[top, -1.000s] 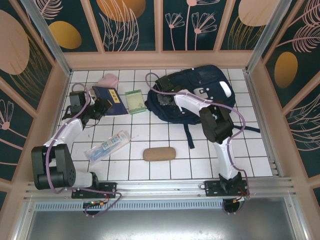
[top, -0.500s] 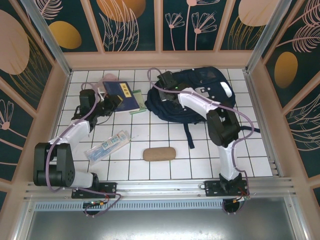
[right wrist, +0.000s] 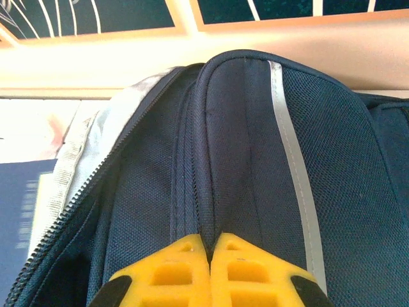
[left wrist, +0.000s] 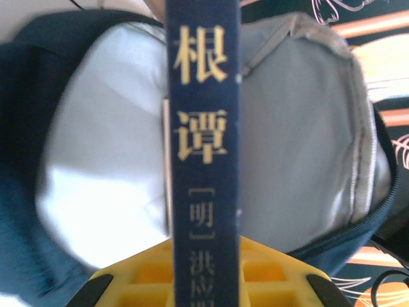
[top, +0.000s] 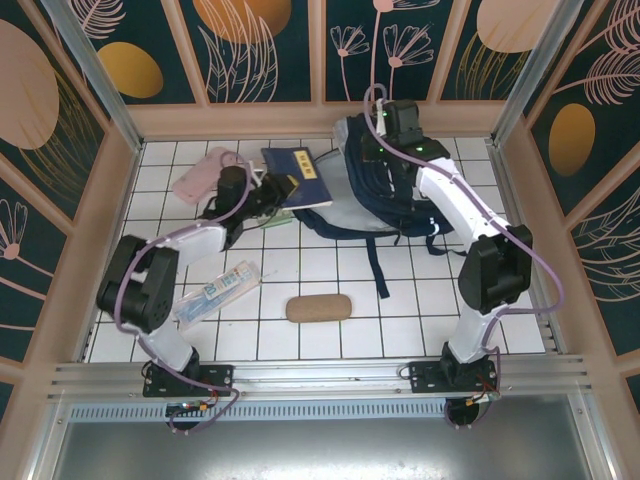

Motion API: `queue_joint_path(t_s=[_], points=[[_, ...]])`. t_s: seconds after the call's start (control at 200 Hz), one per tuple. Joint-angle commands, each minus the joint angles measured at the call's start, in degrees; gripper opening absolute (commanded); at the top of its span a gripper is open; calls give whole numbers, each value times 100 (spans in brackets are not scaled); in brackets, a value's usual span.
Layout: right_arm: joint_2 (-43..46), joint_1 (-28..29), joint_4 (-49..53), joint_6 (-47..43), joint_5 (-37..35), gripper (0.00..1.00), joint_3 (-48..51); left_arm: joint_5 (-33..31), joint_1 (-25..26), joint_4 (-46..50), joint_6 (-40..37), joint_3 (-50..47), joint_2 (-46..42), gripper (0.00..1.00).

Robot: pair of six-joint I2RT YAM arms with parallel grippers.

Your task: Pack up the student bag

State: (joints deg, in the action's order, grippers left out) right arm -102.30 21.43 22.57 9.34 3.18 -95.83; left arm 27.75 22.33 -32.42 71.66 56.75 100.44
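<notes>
Since the earlier frame, the left arm has swung right and carried the navy book (top: 297, 172) from mid-counter up to the mouth of the student bag (top: 372, 192). The right arm has reached farther back and lifted the bag's top edge toward the back wall (top: 250, 118).

The bag lies at the back right of the white tiled counter (top: 520, 300), its top close to the back wall and its right side near the right wall. Its mouth gapes toward the left and shows pale grey lining (left wrist: 300, 128).

The right gripper (right wrist: 209, 246) is clamped on a fold of the bag's navy fabric, its yellow fingers (right wrist: 169, 272) pressed together. The left gripper (top: 278, 188) is clamped on the book. In the left wrist view the spine stands upright, directly in front of the grey opening. I cannot tell whether the book's far edge has crossed the zipper line.

One strap (top: 378, 268) trails from the bag toward the near edge. The near right quarter of the counter is bare tile.

By count there are one bag, one book, one light green booklet, one pink case (top: 200, 172) at the back left, one clear packet (top: 215, 290) and one brown pouch (top: 318, 307). The packet and pouch lie apart from each other in the near half.
</notes>
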Motion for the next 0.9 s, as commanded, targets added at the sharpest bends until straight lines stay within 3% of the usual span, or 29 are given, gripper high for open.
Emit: queue_joint_path(t_s=[0.0,0.31,0.575,0.61,0.665,0.79,0.896], points=[[334,-114,-466,239,756,0,-162,-175,378,-831,330,773,606,0],[435,-185,-497,484,960,0,-174,-607,1354,-144,427,2972,2479,0],[475,-245,-559,596,1121,0,-203,-882,1957,1412,17,5302,4007,1],[484,-255,-559,604,1140,0,-199,-923,2001,1705,-64,5628,4169,5],[487,-270,-569,612,1150,0,-176,-914,2024,2013,-167,5951,4361,24],[535,-290,-576,613,1141,0,-95,-1077,2026,2328,-510,5875,4146,53],[570,-332,-601,612,1097,0,-11,-1333,2017,2689,-903,5806,3789,70]])
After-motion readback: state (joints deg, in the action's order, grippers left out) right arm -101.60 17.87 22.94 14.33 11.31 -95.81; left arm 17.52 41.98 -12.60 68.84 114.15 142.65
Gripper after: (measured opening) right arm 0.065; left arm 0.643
